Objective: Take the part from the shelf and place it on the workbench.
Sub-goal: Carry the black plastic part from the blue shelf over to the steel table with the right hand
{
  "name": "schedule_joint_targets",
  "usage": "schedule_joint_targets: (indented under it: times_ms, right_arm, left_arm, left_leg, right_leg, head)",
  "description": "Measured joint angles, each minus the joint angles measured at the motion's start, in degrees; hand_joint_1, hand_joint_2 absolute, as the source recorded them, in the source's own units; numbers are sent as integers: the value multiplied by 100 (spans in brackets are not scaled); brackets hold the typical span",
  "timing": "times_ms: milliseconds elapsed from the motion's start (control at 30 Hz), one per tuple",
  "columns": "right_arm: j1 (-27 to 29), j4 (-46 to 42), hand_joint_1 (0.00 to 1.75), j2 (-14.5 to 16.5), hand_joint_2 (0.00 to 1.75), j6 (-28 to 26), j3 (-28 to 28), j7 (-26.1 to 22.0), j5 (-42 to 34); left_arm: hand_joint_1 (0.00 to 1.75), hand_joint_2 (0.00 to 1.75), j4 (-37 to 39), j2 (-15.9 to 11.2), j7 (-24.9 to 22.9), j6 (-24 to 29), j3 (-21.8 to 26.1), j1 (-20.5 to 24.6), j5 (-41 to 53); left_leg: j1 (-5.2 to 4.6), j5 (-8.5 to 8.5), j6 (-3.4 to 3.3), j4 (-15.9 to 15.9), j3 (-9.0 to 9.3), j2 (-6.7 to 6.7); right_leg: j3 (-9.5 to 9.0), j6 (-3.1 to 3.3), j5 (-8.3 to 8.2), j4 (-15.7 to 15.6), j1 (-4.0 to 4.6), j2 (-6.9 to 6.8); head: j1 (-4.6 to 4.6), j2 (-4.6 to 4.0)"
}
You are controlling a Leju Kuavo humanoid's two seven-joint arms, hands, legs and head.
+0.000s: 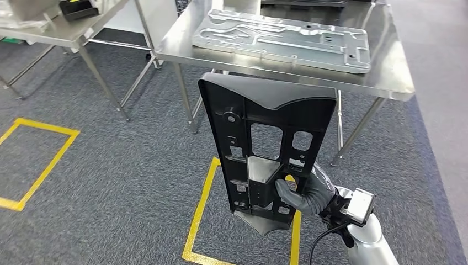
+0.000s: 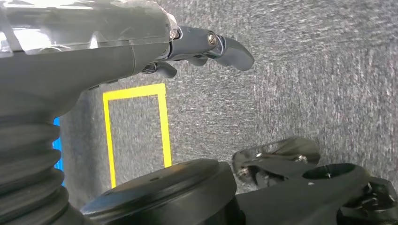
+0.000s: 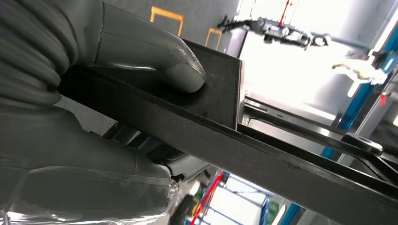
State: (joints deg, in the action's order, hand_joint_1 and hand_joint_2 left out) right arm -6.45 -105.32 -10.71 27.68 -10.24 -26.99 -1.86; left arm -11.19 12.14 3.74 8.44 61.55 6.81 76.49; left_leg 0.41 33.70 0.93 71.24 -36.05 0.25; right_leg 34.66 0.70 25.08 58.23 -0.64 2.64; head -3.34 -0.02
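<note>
The part [image 1: 265,138] is a long black plastic panel with cut-outs and ribs, held upright in front of me in the head view. My right hand [image 1: 306,193] grips its lower edge from the right side. In the right wrist view the thumb [image 3: 155,61] presses on the flat face of the part [image 3: 263,150], with the fingers under it. The steel workbench [image 1: 386,72] stands just beyond the part, its near edge behind the part's top. My left hand [image 2: 141,51] hangs over the grey carpet and holds nothing, its fingers loosely extended.
A large silver metal plate [image 1: 281,38] lies across most of the workbench top. A second steel table [image 1: 66,33] stands at the far left. Yellow tape squares [image 1: 33,160] [image 1: 201,221] mark the carpet, one right below the part.
</note>
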Motion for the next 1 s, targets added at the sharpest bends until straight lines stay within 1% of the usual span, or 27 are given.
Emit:
schedule_joint_targets:
  times_ms: [33, 67, 100, 133, 167, 200, 233, 300, 367, 400, 433, 467, 500, 533, 567, 600, 633, 667, 733, 767, 800, 833, 867, 900, 933, 967, 1000]
  right_arm:
    - [-2, 1, 175, 0, 175, 1, -3, 0, 0]
    - [-5, 2, 175, 0, 175, 1, -5, 0, -1]
    - [-14, 3, 175, 0, 175, 1, -7, 1, -2]
    - [-21, 4, 175, 0, 175, 1, -11, 3, -3]
    - [-25, 6, 175, 0, 175, 0, -14, 5, -4]
    - [-28, 7, 175, 2, 175, -2, -17, 8, -6]
    - [-20, 7, 175, 5, 175, -5, -17, 10, -7]
    - [-21, 1, 175, 13, 175, -14, -9, 13, -12]
    - [-26, -3, 175, 16, 175, -22, -4, 14, -15]
    - [-20, -3, 175, 17, 175, -23, -4, 15, -15]
    - [-9, -2, 175, 19, 175, -24, -4, 15, -15]
    - [1, -1, 175, 20, 175, -24, -4, 15, -15]
    - [8, 1, 175, 20, 175, -24, -4, 15, -15]
    - [10, 1, 175, 20, 175, -24, -2, 15, -15]
    - [10, 0, 175, 20, 175, -23, -1, 14, -16]
    - [10, -1, 175, 20, 175, -24, 1, 13, -16]
    - [10, -2, 175, 20, 175, -26, 3, 11, -16]
    - [12, -3, 175, 20, 175, -30, 4, 11, -15]
    - [18, -9, 175, 20, 175, -43, 9, 9, -2]
    - [21, -20, 175, 19, 175, -53, 12, 5, 5]
    - [22, -34, 175, 15, 175, -65, 14, 1, 16]
    - [24, -50, 175, 10, 175, -80, 14, -4, 33]
    - [27, -61, 175, 6, 175, -98, 14, -9, 57]
    - [32, -67, 175, 2, 175, -114, 13, -11, 87]
    - [37, -69, 175, 2, 175, -127, 10, -14, 120]
    - [41, -69, 175, 2, 175, -136, 7, -18, 149]
    - [43, -69, 175, 2, 175, -139, 4, -21, 170]
  left_arm:
    - [0, 175, 0, 1, -25, -3, 0, -11, 6]
    - [0, 175, 0, 1, -61, -9, 0, -22, 11]
    - [0, 175, 0, 1, -109, -16, 1, -28, 17]
    - [0, 175, 0, 1, -177, -29, 2, -29, 20]
    - [0, 175, 0, 1, -240, -41, 4, -23, 20]
    - [0, 175, 0, 2, -295, -49, 7, -14, 22]
    - [0, 175, 0, 9, -334, -55, 8, -7, 25]
    - [0, 175, 1, 20, -356, -56, 10, -10, 28]
    - [0, 175, 1, 21, -356, -55, 14, -27, 28]
    - [0, 175, 1, 19, -356, -55, 16, -33, 28]
    - [0, 175, 1, 15, -356, -54, 17, -35, 28]
    - [0, 175, 0, 10, -356, -53, 17, -38, 29]
    - [0, 175, 1, 7, -354, -51, 17, -39, 30]
    - [0, 175, 1, 4, -346, -48, 17, -41, 32]
    - [0, 175, 2, 3, -335, -43, 17, -44, 34]
    - [0, 175, 2, 2, -323, -38, 17, -48, 36]
    - [0, 175, 2, 1, -311, -33, 17, -51, 38]
    - [0, 175, 2, -1, -305, -29, 17, -52, 38]
    - [0, 175, 1, -2, -299, -26, 17, -47, 36]
    - [0, 175, 0, -2, -295, -26, 17, -46, 35]
    - [0, 175, 0, -2, -287, -25, 17, -45, 33]
    - [0, 175, 0, -2, -277, -22, 18, -40, 29]
    - [0, 175, 0, -1, -263, -20, 19, -28, 25]
    - [0, 175, 0, -1, -248, -18, 21, -8, 20]
    - [0, 175, 0, -1, -237, -15, 22, 16, 16]
    - [0, 175, 0, -1, -229, -13, 24, 33, 15]
    - [0, 175, 0, -1, -228, -10, 24, 39, 18]
  left_leg:
    - [0, -245, -27, -404, 151, -61]
    - [3, -414, -57, -780, 295, -175]
    - [6, -516, -82, -1071, 401, -277]
    - [5, -550, -105, -1238, 457, -359]
    - [-5, -531, -127, -1276, 469, -386]
    - [-9, -547, -157, -1306, 483, -345]
    - [-6, -573, -193, -1339, 505, -287]
    - [17, -632, -261, -1425, 548, -164]
    - [16, -653, -290, -1462, 558, -39]
    - [10, -649, -295, -1460, 555, 29]
    - [6, -642, -298, -1458, 555, 95]
    - [4, -633, -296, -1457, 560, 162]
    - [4, -622, -290, -1456, 572, 225]
    - [4, -607, -276, -1456, 591, 282]
    - [-6, -588, -254, -1455, 612, 335]
    - [-21, -568, -227, -1451, 630, 380]
    - [-35, -549, -197, -1447, 644, 421]
    - [-48, -533, -167, -1448, 655, 463]
    - [-51, -494, -105, -1452, 681, 541]
    - [-43, -442, -70, -1398, 678, 495]
    - [-34, -343, -39, -1252, 627, 399]
    - [-23, -192, -12, -975, 508, 269]
    - [-17, -6, 5, -584, 325, 137]
    - [-17, 160, 14, -164, 115, 72]
    - [-17, 252, 18, 168, -57, 44]
    - [-19, 226, 14, 307, -141, 35]
    - [-19, 81, 0, 212, -115, 33]
  right_leg:
    - [-3, -7, 4, 9, -1, 76]
    - [3, -23, 3, 19, 1, 144]
    - [20, -51, -2, 32, -2, 207]
    - [42, -86, -13, 37, -9, 259]
    - [61, -129, -30, 30, -22, 309]
    - [70, -174, -51, 12, -29, 360]
    - [75, -208, -54, 9, -34, 356]
    - [174, -259, 85, 214, -17, 158]
    - [478, -283, 428, 853, -17, -118]
    - [654, -293, 577, 1220, -24, -182]
    - [770, -301, 646, 1473, -30, -217]
    - [786, -308, 611, 1526, -35, -240]
    - [682, -309, 479, 1348, -39, -267]
    - [469, -301, 287, 968, -40, -334]
    - [236, -281, 141, 546, -23, -464]
    - [54, -250, 35, 204, -4, -563]
    - [-54, -218, -9, -7, 19, -632]
    - [-74, -186, 7, -69, 43, -644]
    - [-66, -126, 4, -79, 39, -519]
    - [-80, -92, 5, -94, 24, -473]
    - [-98, -57, 4, -111, 7, -434]
    - [-116, -26, 4, -125, -8, -403]
    - [-124, -3, 12, -126, -6, -378]
    - [-130, 15, 19, -124, 0, -352]
    - [-139, 26, 27, -123, 6, -323]
    - [-155, 30, 37, -121, 13, -291]
    - [-178, 29, 48, -119, 19, -256]
  head:
    - [0, 0]
    - [1, 0]
    - [1, 0]
    - [1, 0]
    - [1, 0]
    - [0, 0]
    - [0, 0]
    - [1, 0]
    - [2, 0]
    - [2, 0]
    - [2, 0]
    - [2, -1]
    - [2, -1]
    - [2, -1]
    - [2, -1]
    - [2, 0]
    - [2, 0]
    - [2, 0]
    - [2, 0]
    - [2, 0]
    - [2, 0]
    - [1, 0]
    - [1, 0]
    - [0, 0]
    - [0, 0]
    - [0, 0]
    - [0, 0]
